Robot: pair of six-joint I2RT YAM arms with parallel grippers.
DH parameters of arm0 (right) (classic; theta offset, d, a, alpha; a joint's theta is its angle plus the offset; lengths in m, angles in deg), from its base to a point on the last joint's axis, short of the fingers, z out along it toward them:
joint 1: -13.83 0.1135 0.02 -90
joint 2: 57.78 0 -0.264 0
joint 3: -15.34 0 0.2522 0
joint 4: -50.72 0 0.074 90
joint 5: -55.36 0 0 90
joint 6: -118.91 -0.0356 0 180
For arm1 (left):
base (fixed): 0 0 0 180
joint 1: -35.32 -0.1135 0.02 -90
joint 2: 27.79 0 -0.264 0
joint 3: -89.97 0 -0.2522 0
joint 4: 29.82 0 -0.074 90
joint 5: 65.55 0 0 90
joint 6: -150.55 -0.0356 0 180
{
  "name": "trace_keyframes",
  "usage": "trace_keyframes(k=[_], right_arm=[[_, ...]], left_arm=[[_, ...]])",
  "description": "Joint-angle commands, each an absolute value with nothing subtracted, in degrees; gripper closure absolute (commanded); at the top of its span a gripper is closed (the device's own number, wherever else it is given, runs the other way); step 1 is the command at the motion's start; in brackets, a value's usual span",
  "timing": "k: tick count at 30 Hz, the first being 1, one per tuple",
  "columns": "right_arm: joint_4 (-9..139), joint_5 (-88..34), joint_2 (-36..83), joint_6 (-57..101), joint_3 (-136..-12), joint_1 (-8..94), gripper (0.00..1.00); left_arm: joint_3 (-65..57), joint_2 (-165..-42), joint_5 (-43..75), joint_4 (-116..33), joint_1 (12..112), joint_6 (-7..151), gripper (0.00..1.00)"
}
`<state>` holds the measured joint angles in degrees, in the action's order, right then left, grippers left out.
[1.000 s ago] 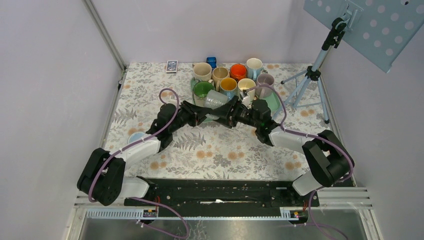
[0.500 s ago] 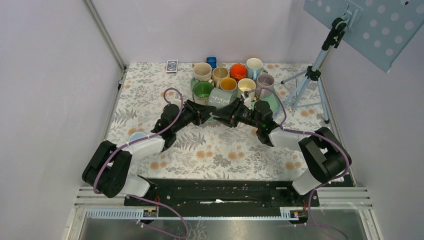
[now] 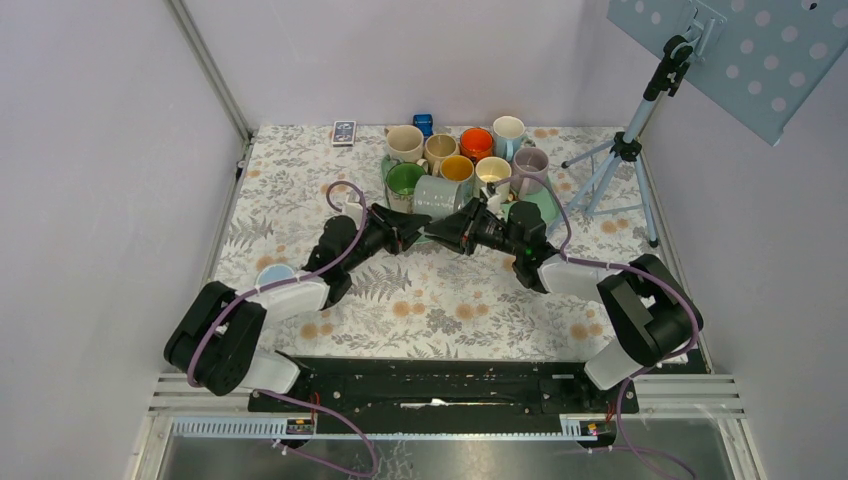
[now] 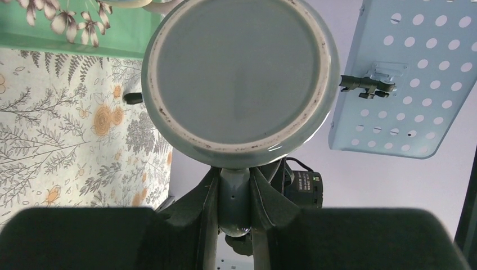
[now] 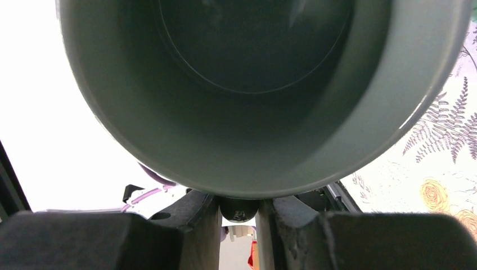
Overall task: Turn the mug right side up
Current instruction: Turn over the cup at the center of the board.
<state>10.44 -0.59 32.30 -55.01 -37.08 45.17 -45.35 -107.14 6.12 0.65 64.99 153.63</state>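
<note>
A grey-blue mug [image 3: 435, 193] hangs on its side in the air between my two grippers, just in front of the tray of mugs. In the left wrist view I see its flat bottom [image 4: 239, 79]. My left gripper [image 4: 234, 202] is shut on its handle [image 4: 234, 194]. In the right wrist view I look into its open mouth [image 5: 253, 84]. My right gripper [image 5: 238, 211] has its fingers tight against both sides of the dark handle [image 5: 238, 207]. From above, the left gripper [image 3: 408, 232] and right gripper [image 3: 452, 234] meet under the mug.
A green tray [image 3: 546, 206] at the back holds several upright mugs, among them a green one [image 3: 405, 180] and an orange one [image 3: 476, 143]. A tripod [image 3: 610, 165] stands at the right. A small card [image 3: 343, 132] and a blue object [image 3: 423, 123] lie by the back wall.
Both grippers have stayed nearly in place with the mug between them. The mug has turned from a tilt to lying on its side.
</note>
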Motion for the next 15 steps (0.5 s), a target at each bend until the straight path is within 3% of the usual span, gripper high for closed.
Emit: trace_keyframes(k=[1, 4, 9, 15], right_arm=[[11.6, -1.7, 30.6, -48.6, -39.2, 44.8, 1.00], [20.8, -3.1, 28.4, -41.7, -41.4, 44.9, 1.00], [34.5, -7.0, 25.1, -30.8, -45.6, 44.9, 1.00], [42.4, -9.9, 24.0, -24.2, -48.5, 45.4, 1.00]], left_arm=[[-45.9, -106.4, 1.8, 10.4, 66.3, 152.7, 1.00], [-45.5, -107.2, 0.9, 9.8, 66.3, 152.0, 0.98], [-45.5, -108.8, 0.2, 9.8, 66.3, 151.5, 0.71], [-45.0, -110.8, -0.6, 8.8, 66.3, 150.6, 0.60]])
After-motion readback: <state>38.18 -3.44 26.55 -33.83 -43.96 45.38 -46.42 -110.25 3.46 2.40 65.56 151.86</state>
